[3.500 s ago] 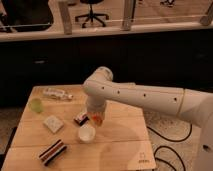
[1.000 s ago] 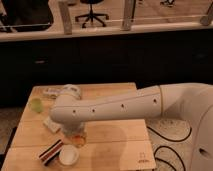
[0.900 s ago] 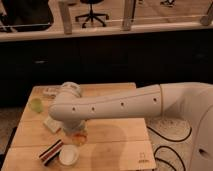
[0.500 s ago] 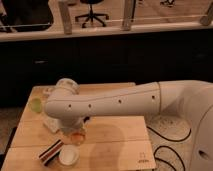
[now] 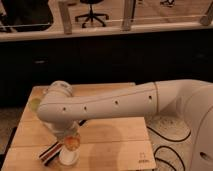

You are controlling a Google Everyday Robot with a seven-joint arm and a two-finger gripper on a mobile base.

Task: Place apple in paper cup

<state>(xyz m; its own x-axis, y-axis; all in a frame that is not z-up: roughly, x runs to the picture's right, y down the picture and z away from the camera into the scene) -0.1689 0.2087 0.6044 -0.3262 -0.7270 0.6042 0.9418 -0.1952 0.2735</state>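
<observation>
The apple (image 5: 72,142) is small, round and orange-yellow with a reddish blush. It sits at the tip of my gripper (image 5: 70,140), which reaches down from the big white arm (image 5: 105,105) and is shut on it. The apple hangs just above the rim of the white paper cup (image 5: 69,157), which stands near the table's front edge. The arm's wrist hides most of the gripper.
A flat black-red-white striped item (image 5: 49,152) lies just left of the cup. A pale green round thing (image 5: 34,104) sits at the table's left edge, partly behind the arm. The wooden table (image 5: 115,135) stretches to the right. A dark counter runs behind it.
The arm's elbow has swung left and the wrist has come forward. The apple has moved forward and slightly left, from beside the cup's far side to just over its rim.
</observation>
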